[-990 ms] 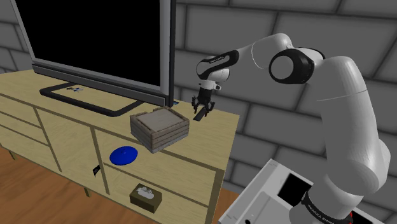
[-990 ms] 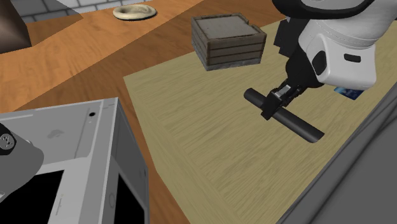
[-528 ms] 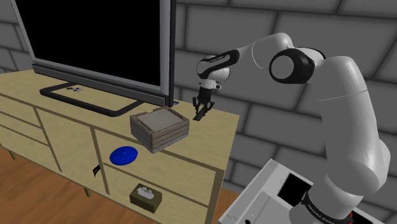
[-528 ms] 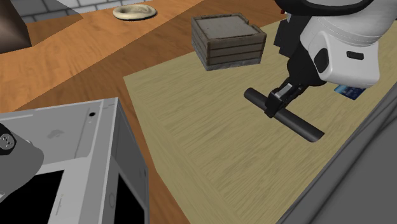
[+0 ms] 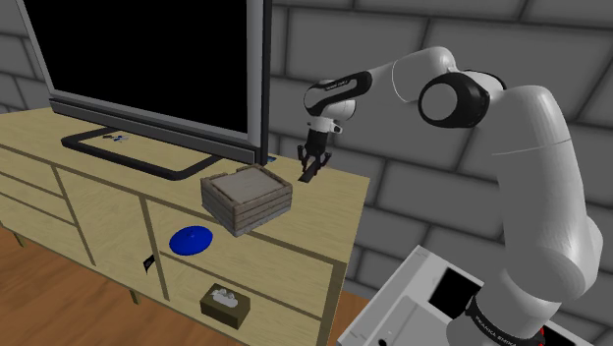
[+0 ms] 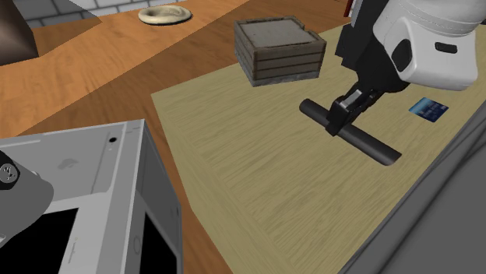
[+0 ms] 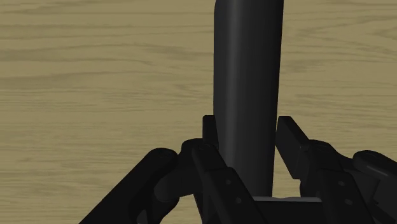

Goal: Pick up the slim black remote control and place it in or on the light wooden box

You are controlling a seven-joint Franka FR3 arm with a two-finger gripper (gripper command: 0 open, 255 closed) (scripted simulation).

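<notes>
The slim black remote [image 6: 371, 145] hangs a little above the wooden cabinet top [image 6: 257, 179], and my gripper [image 6: 341, 118] is shut on it near one end. In the wrist view the remote [image 7: 248, 83] stands straight out between the two black fingers [image 7: 214, 141], which clasp its sides. From the shoulder view the gripper [image 5: 312, 163] holds the remote [image 5: 308, 176] just past the far right corner of the slatted wooden box [image 5: 248, 199]. In the second exterior view that box [image 6: 279, 47] sits at the cabinet's far edge, apart from the remote.
A large TV [image 5: 147, 59] on a black stand fills the back of the cabinet top. A small blue card [image 6: 429, 109] lies beyond the gripper. A blue plate [image 5: 192, 239] and a tissue box [image 5: 225, 303] sit on lower shelves. A stone wall rises behind.
The gripper has lifted a little with the remote still in it, uncovering more of the blue card. The box has not moved.
</notes>
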